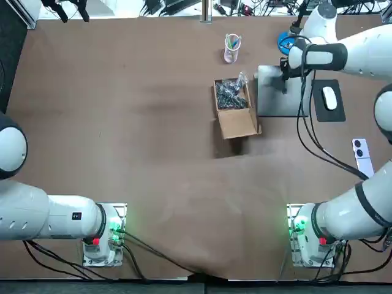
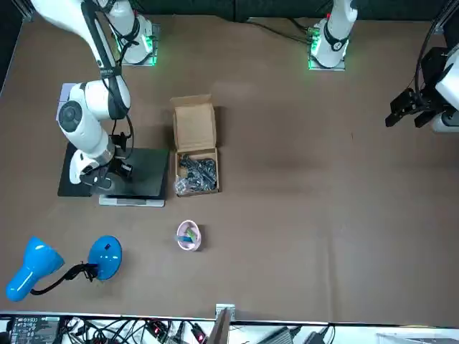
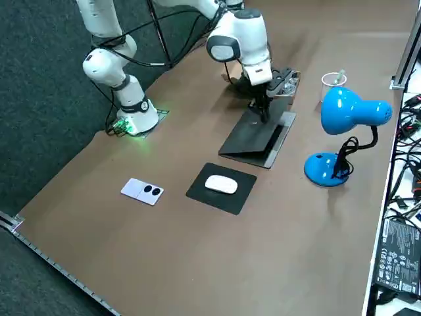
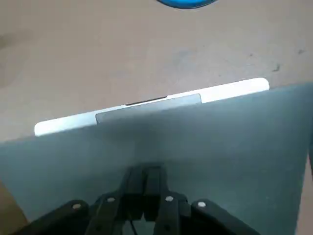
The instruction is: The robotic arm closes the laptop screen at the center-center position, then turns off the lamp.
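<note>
**Station status: right gripper on laptop lid**

**Top view.** The brown table (image 1: 122, 122) carries the grey laptop (image 1: 272, 101) in its right half, towards the far edge. The right gripper (image 1: 283, 86) stands over the lid. An open cardboard box (image 1: 236, 122) holding dark small parts lies just beside the laptop, on its left. A pink cup (image 1: 231, 52) stands beyond the box. A black mouse pad (image 1: 324, 113) with a white mouse (image 1: 329, 98) lies at the laptop's right. A white card with two black dots (image 1: 362, 156) lies nearer the arm's base. The round base of the blue desk lamp (image 1: 285, 43) shows beyond the laptop, partly hidden by the arm.

**Front view.** The right gripper (image 2: 107, 180) bears down on the laptop (image 2: 147, 172). The lamp (image 2: 106, 256) stands apart from the laptop, on the side away from the robot. Its shade lies further out, off the laptop's mouse-pad side.

**Right side view.** The dark lid of the laptop (image 3: 253, 138) lies low over the silver base. Whether it is fully down cannot be told. The gripper (image 3: 264, 112) touches the lid from above. The lamp (image 3: 348, 108) stands upright near the laptop, not touched by the arm.

**Right wrist view.** The two fingers (image 4: 154, 183) are pressed together with no gap and grasp nothing. Their tips rest on the grey lid (image 4: 220, 147). A silver strip of the base shows beyond the lid's edge. The lamp's blue base (image 4: 186, 2) shows past it.
</note>
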Tool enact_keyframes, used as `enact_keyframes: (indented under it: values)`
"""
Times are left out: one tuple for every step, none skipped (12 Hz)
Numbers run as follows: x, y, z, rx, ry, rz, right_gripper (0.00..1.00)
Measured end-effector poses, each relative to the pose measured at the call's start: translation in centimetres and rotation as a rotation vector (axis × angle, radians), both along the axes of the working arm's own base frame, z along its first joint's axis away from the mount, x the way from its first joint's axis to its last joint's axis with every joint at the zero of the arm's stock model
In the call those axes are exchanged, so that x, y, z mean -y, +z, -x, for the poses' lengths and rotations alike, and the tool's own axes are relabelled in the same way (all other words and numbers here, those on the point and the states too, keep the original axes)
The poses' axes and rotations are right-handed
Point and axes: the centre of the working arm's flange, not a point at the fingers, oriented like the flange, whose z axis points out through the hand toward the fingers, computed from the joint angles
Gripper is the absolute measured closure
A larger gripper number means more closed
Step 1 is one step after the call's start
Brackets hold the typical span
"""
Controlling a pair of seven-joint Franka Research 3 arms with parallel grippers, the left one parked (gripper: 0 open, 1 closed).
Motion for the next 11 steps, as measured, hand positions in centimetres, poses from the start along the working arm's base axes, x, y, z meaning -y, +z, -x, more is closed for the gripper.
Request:
enact_keyframes:
  values:
    - [0.0, -0.6, -0.2, 0.004, 0.000, -0.001, 0.96]
    - [0.0, -1.1, -0.4, 0.007, -0.001, -0.001, 0.96]
    - [0.0, -1.6, -0.6, 0.006, -0.001, -0.001, 0.96]
    - [0.0, -1.8, -0.8, 0.006, -0.002, -0.001, 0.96]
    - [0.0, -2.0, -1.0, 0.007, -0.003, -0.001, 0.96]
    - [0.1, -2.0, -1.3, 0.010, -0.004, -0.002, 0.96]
    - [0.1, -1.8, -1.5, 0.015, -0.005, -0.002, 0.96]
    - [0.1, -1.5, -1.7, 0.023, -0.005, -0.003, 0.96]
    - [0.0, -1.1, -2.0, 0.029, -0.004, -0.004, 0.96]
    - [0.0, -0.6, -2.3, 0.031, -0.004, -0.004, 0.96]
    - [-0.1, 0.0, -2.5, 0.026, -0.003, -0.003, 0.96]
